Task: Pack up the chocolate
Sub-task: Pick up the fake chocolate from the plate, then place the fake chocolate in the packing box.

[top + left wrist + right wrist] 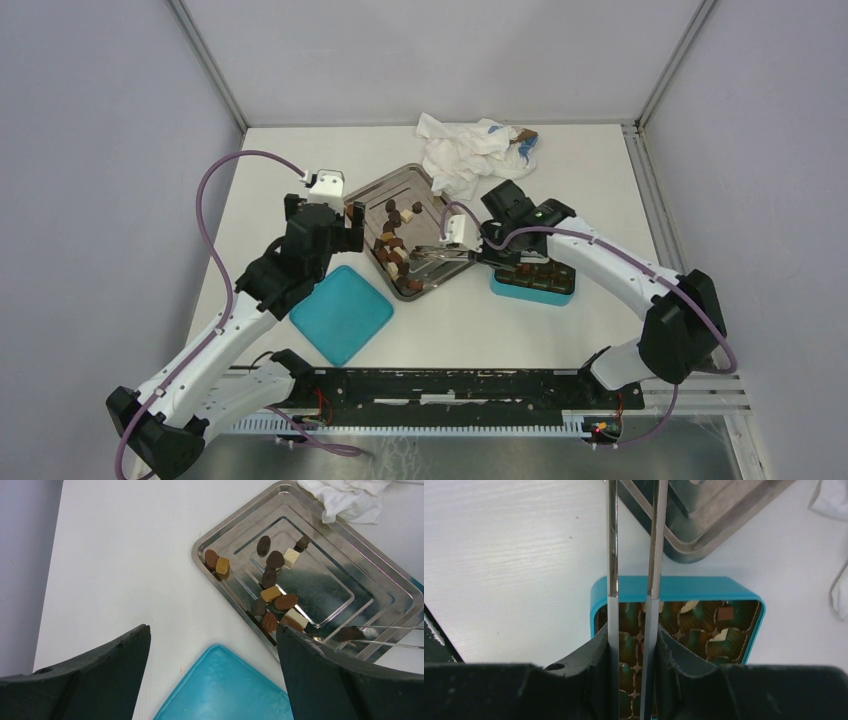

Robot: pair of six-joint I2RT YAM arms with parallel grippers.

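Note:
Several small dark, light brown and cream chocolates (392,248) lie in a steel tray (410,172); they also show in the left wrist view (272,592). My right gripper (478,245) is shut on metal tongs (612,555) above a teal box (674,586) with a few pieces in its cells (724,614). The tongs' tips (380,635) reach into the tray around a dark piece (350,632). My left gripper (212,630) is open and empty over the corner of a teal lid (225,690), beside the tray's left edge (200,545).
A crumpled white cloth with blue marks (465,150) lies behind the tray. The flat teal lid (342,312) lies front left of the tray. The teal box (533,285) stands right of the tray, under my right arm. Walls enclose the table.

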